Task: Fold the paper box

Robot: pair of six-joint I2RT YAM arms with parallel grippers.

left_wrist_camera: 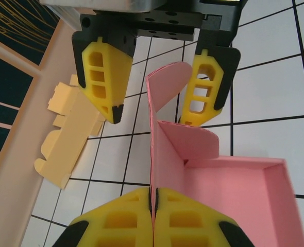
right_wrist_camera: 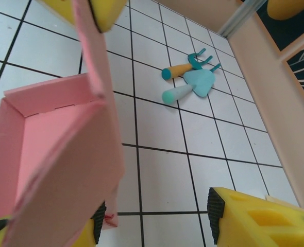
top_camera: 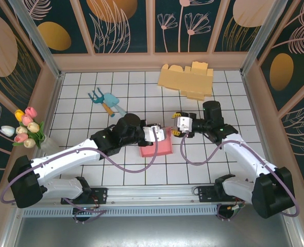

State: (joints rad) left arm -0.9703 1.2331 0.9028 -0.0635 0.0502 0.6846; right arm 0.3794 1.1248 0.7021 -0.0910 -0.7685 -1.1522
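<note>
Smooth pink paper box, open-topped, sits mid-frame on the white tiled worktop. Left jaws pinch its thin wall; right jaws stand open astride a rounded flap.

Pink open-topped paper box, partly folded, flat on the white tiled table near its middle, rounded flap standing upright.

White-shelled left arm and right arm, black at joints and bases, each trail a looping purple cable; left claw and right claw wear slotted yellow fingers tipped black.
</note>
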